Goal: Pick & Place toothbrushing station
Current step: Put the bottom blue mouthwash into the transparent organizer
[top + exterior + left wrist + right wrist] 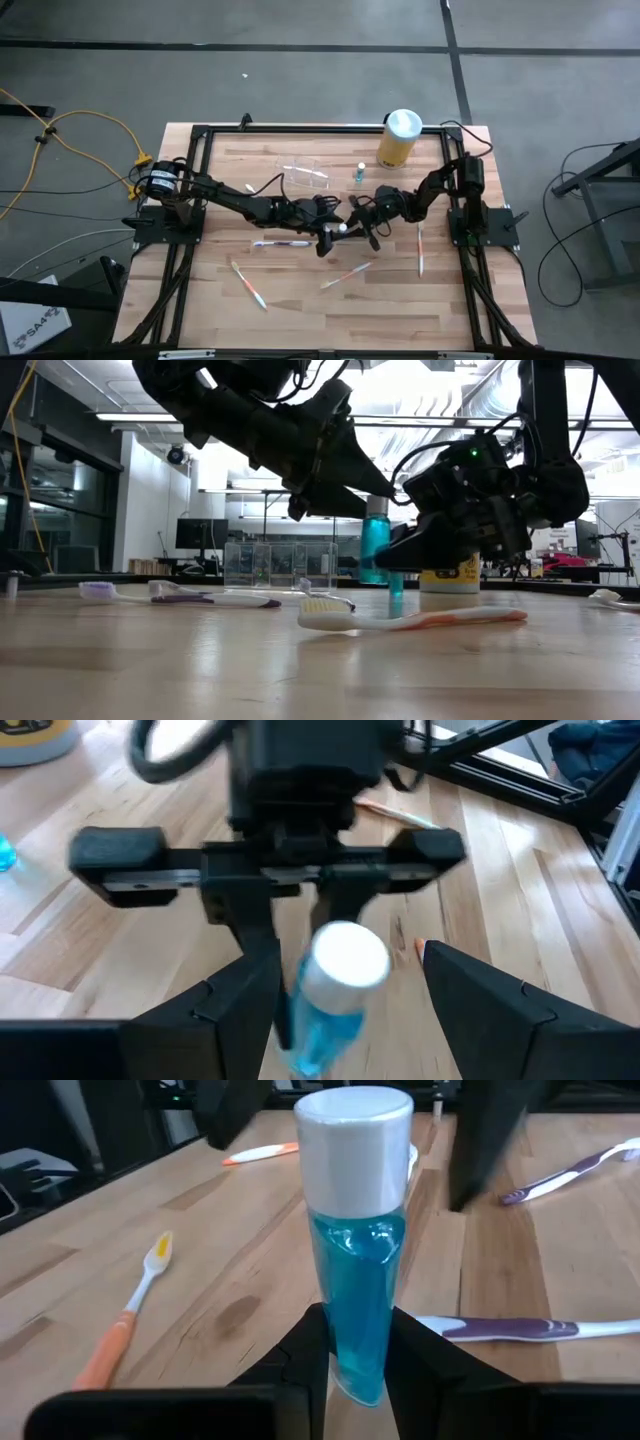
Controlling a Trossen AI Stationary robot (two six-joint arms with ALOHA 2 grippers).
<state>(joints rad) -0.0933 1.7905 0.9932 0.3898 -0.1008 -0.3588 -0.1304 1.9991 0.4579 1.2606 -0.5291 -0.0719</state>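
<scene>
Clear toothbrushing station [280, 565] stands upright, mouth up, long axis running left-right.

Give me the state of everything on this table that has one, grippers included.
right gripper: shut on the blue bottle
blue bottle: cap on, held between the right gripper's fingers
left gripper: open, fingers either side of that bottle
clear holder: standing on the table, not gripped
second bottle: upright, capped
yellow canister: upright, lid on
toothbrushes: lying flat
</scene>
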